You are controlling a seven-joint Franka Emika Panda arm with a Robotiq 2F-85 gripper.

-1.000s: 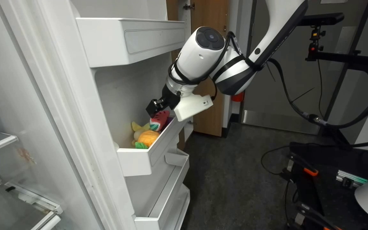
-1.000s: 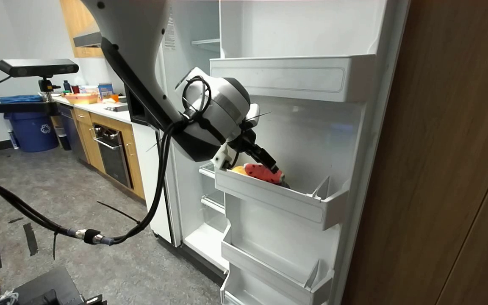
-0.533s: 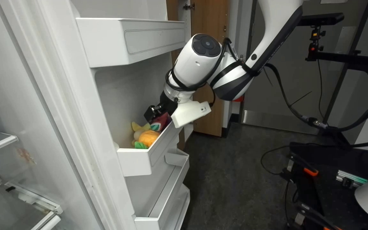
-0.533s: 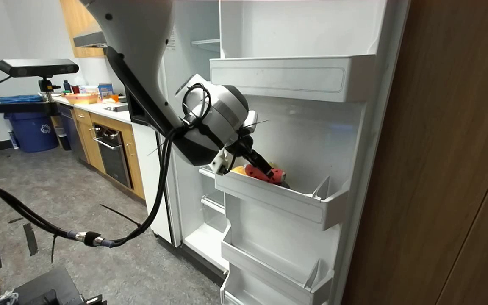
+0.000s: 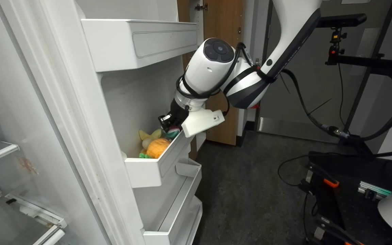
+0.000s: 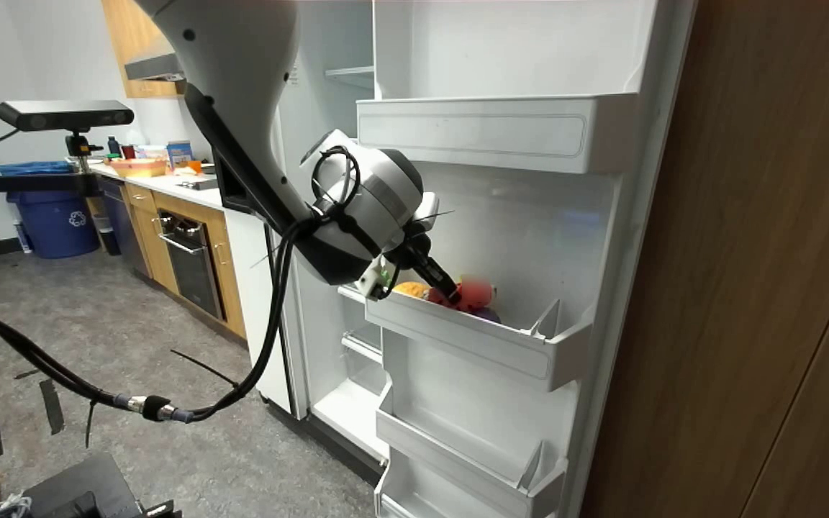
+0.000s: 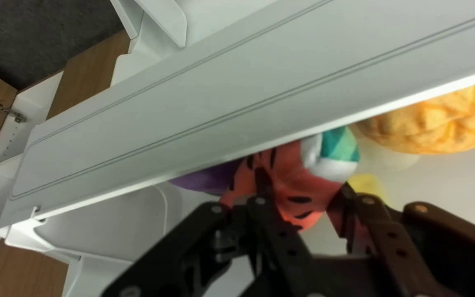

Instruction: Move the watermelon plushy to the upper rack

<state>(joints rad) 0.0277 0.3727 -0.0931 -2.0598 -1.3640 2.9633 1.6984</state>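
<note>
The watermelon plushy (image 7: 291, 165), red with black seed marks and a white-and-green rim, lies in the middle white door tray (image 6: 458, 331). My gripper (image 7: 302, 185) reaches down behind that tray's front wall. Its fingers press the plushy from both sides, and the soft red body bulges between them. Part of the toy is hidden by the tray wall in the wrist view. In an exterior view, red cloth (image 6: 476, 293) shows past the fingertips. The upper rack (image 5: 163, 42) is the white tray above the arm's hand, visible in both exterior views.
An orange plush toy (image 5: 158, 148) and a yellow plush toy (image 5: 145, 135) share the middle tray. Something purple (image 7: 206, 178) sits beside the plushy. A clip-like divider (image 6: 547, 318) stands near the tray's end. Another white tray (image 6: 450, 446) hangs below.
My gripper moved down into the middle tray, and its fingers closed on the watermelon plushy. The plushy has bunched up and turned, and the orange toy shifted slightly.
</note>
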